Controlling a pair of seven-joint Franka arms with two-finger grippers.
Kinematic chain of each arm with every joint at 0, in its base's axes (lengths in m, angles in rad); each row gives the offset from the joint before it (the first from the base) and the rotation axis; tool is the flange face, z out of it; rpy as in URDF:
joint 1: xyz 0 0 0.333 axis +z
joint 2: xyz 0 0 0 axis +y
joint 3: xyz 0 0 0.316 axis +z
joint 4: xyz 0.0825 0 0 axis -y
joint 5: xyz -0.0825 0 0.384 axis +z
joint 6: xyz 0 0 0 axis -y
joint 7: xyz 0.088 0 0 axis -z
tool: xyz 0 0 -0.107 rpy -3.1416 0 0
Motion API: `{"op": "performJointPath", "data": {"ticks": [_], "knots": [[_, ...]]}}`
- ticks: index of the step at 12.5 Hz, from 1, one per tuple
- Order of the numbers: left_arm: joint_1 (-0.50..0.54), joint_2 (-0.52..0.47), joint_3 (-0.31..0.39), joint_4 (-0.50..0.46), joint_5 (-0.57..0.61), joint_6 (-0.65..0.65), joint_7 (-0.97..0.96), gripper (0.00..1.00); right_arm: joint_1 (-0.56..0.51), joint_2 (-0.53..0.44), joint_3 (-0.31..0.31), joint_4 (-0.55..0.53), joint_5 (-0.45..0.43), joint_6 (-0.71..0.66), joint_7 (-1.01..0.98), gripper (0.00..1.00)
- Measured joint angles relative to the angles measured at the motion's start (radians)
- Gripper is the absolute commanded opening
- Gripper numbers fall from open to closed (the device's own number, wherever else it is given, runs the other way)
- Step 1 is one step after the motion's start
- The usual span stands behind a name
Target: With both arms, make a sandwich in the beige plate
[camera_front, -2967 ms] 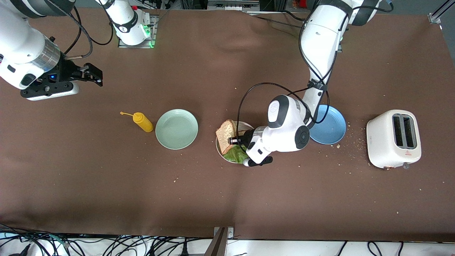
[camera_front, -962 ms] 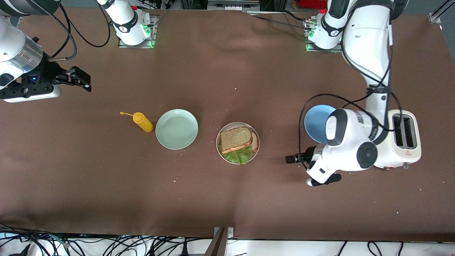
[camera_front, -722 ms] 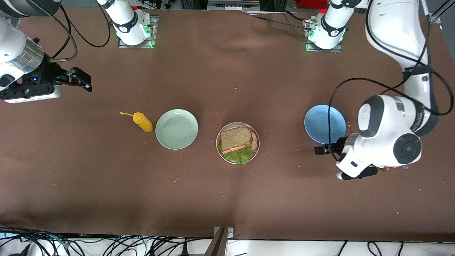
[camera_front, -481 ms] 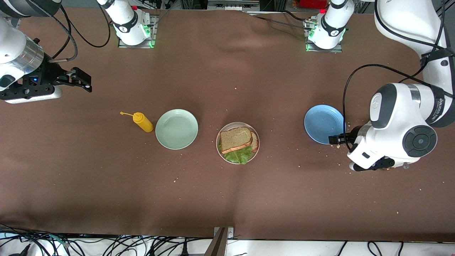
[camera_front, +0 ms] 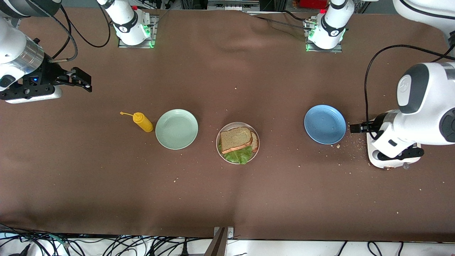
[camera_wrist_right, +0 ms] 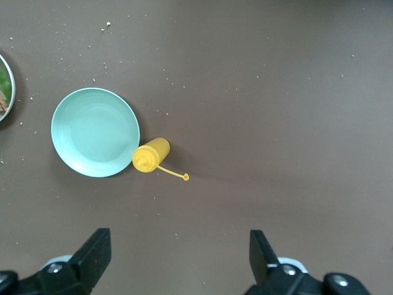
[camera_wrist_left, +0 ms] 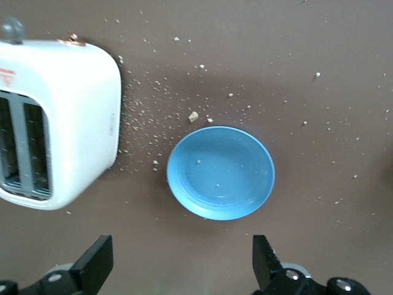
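**Inspector:** On the beige plate (camera_front: 256,143), mid-table, the sandwich (camera_front: 237,141) sits stacked: bread, lettuce, bread. The top slice lies skewed but supported.

**Clerk:** Anything left to do?

**Inspector:** By my judgement, assembly is complete; at most the arms park.

**Clerk:** Grippers?

**Inspector:** Left gripper (camera_wrist_left: 178,264) hangs over the gap between blue plate (camera_front: 325,124) and toaster (camera_wrist_left: 55,120), jaws spread, empty. Right gripper (camera_wrist_right: 178,258) hangs toward its own end, apart, empty.

**Clerk:** Clearance?

**Inspector:** Mint plate (camera_front: 176,128) and mustard bottle (camera_front: 143,121) stand apart from the sandwich; open cloth lies all round it.
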Motion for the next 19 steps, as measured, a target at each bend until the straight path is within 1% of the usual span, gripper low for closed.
{"op": "performJointPath", "data": {"ticks": [2, 3, 5, 6, 8, 11, 13, 16, 19], "knots": [[0.008, -0.137, 0.001, -0.175, 0.040, 0.111, 0.025, 1.00, 0.000, 0.000, 0.000, 0.000, 0.000, 0.000, 0.000, 1.00], [0.016, -0.207, -0.002, -0.246, 0.049, 0.142, 0.023, 1.00, 0.000, 0.000, 0.000, 0.000, 0.000, 0.000, 0.000, 1.00], [0.061, -0.323, -0.031, -0.339, 0.053, 0.160, 0.012, 1.00, 0.000, 0.000, 0.002, 0.001, 0.000, 0.000, -0.001, 1.00], [0.086, -0.364, -0.055, -0.372, 0.053, 0.164, 0.009, 1.00, 0.000, 0.000, 0.003, 0.004, -0.001, 0.000, -0.001, 1.00], [0.113, -0.406, -0.092, -0.400, 0.054, 0.177, -0.007, 1.00, 0.001, 0.000, 0.003, 0.013, -0.001, 0.000, -0.001, 1.00], [0.133, -0.439, -0.135, -0.399, 0.054, 0.185, -0.012, 1.00, 0.001, 0.000, 0.003, 0.017, -0.001, 0.000, -0.001, 1.00], [0.133, -0.466, -0.150, -0.399, 0.054, 0.181, -0.018, 1.00, 0.000, 0.000, 0.002, 0.017, -0.001, 0.000, -0.001, 1.00], [0.136, -0.493, -0.160, -0.399, 0.054, 0.114, -0.006, 1.00, 0.000, 0.000, 0.002, 0.017, -0.001, 0.000, -0.001, 1.00], [0.144, -0.491, -0.177, -0.398, 0.054, 0.047, 0.001, 1.00, 0.000, 0.000, 0.002, 0.017, -0.001, 0.000, -0.001, 1.00]]}}
